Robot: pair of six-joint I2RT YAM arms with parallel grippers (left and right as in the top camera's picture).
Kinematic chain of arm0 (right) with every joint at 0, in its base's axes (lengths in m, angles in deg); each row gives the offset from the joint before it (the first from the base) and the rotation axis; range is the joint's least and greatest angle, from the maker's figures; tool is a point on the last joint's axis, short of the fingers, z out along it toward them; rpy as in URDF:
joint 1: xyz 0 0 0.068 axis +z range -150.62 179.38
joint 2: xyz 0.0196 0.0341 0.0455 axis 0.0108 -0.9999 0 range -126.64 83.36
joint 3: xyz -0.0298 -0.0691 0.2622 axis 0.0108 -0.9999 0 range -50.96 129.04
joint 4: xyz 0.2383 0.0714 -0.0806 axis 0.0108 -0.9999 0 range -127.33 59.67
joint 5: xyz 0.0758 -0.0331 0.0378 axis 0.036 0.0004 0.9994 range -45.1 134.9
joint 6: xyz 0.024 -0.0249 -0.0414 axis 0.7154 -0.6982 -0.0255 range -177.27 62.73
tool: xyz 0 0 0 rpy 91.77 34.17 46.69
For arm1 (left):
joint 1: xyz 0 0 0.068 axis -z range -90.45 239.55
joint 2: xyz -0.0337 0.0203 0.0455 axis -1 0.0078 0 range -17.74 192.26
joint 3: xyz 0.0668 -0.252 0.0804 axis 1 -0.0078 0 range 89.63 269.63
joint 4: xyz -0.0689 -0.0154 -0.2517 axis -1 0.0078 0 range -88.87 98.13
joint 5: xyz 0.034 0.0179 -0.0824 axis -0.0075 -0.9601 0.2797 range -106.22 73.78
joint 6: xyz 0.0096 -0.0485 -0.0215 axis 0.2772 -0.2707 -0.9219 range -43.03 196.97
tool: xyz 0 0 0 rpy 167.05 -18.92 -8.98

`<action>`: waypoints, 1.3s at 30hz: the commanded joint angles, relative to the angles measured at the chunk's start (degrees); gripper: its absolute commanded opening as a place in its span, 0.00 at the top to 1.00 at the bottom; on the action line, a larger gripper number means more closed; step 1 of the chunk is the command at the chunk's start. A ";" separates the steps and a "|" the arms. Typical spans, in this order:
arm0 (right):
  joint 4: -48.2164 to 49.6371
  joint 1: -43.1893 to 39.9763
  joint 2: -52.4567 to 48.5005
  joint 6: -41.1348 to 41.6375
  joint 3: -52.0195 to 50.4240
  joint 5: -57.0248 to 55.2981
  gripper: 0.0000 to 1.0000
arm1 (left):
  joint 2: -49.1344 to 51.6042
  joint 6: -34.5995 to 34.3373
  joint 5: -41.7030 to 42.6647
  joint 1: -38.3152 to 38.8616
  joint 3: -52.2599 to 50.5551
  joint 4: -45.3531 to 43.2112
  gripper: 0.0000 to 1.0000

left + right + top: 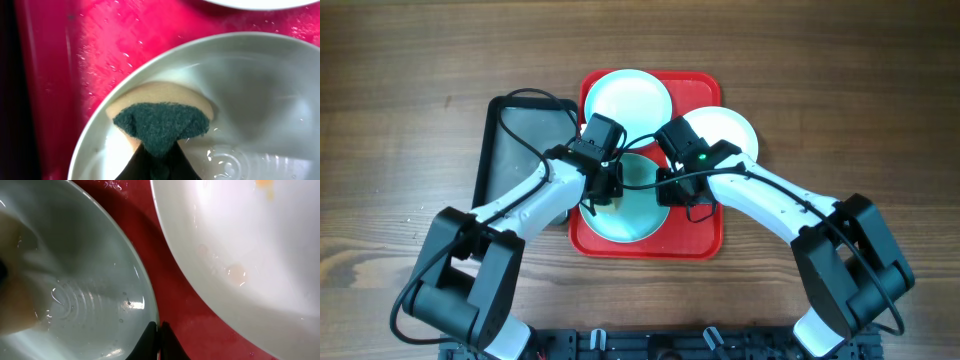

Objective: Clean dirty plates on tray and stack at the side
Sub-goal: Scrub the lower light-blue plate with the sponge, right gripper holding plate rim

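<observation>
Scrubbing | left tool holds sponge on blue plate, lower middle of tray | right tool pinches its rim, nearly closed | it looks light, stiff, wet, likely slippery | best grabbed by rim, not middle
</observation>
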 commanded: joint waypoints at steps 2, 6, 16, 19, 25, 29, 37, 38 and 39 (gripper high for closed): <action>0.94 0.31 1.36 -1.20 -0.09 2.27 0.96 | 0.90 1.20 19.30 0.17 -1.95 -0.15 0.96; 0.94 0.31 1.36 -1.18 -0.09 2.25 0.96 | 0.63 1.18 29.57 -1.31 -0.76 -0.46 0.96; 0.87 0.31 1.33 -1.18 -0.09 2.25 0.96 | -11.45 2.67 15.89 -7.52 3.65 6.54 0.96; 0.90 0.31 1.33 -1.03 -0.09 2.25 0.96 | -11.45 2.64 6.47 -7.37 3.58 10.10 0.96; 0.92 0.31 1.33 -1.05 -0.09 2.23 0.96 | -8.28 2.16 5.40 -7.19 -0.37 8.37 0.96; 0.92 0.31 1.33 -1.07 -0.09 2.25 0.96 | -4.87 0.50 6.25 -6.95 -2.67 4.87 0.96; 0.92 0.31 1.33 -1.07 -0.09 2.25 0.96 | -0.98 -1.07 9.66 -1.84 -2.86 3.85 0.96; 0.92 0.31 1.33 -1.05 -0.09 2.27 0.96 | -0.98 -1.75 10.56 -0.76 -2.86 3.28 0.96; 0.92 0.31 1.36 -1.05 -0.09 2.25 0.96 | -0.98 -2.84 10.62 0.37 -2.86 2.69 0.96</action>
